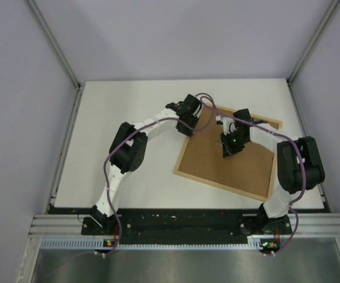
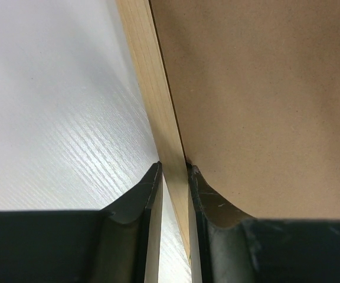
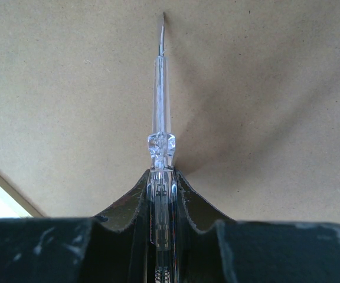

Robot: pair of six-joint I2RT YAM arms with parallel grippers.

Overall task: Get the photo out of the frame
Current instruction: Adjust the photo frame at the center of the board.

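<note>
Looking on, frame (image 1: 229, 168) lies face-down on the table (image 1: 128, 177) — left gripper (image 2: 173, 170) pinched on its wood edge, I'd guess to steady it, while right gripper (image 3: 160, 177) clamps a screwdriver (image 3: 160, 94), tip on the brown back (image 3: 264, 88) for prying — photo hidden.

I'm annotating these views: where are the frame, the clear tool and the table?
frame (image 2: 154, 88), left wrist view, on its light-wood edge.
clear tool (image 3: 160, 100), right wrist view, on its transparent shaft.
table (image 2: 52, 106), left wrist view, on bare white surface.
</note>
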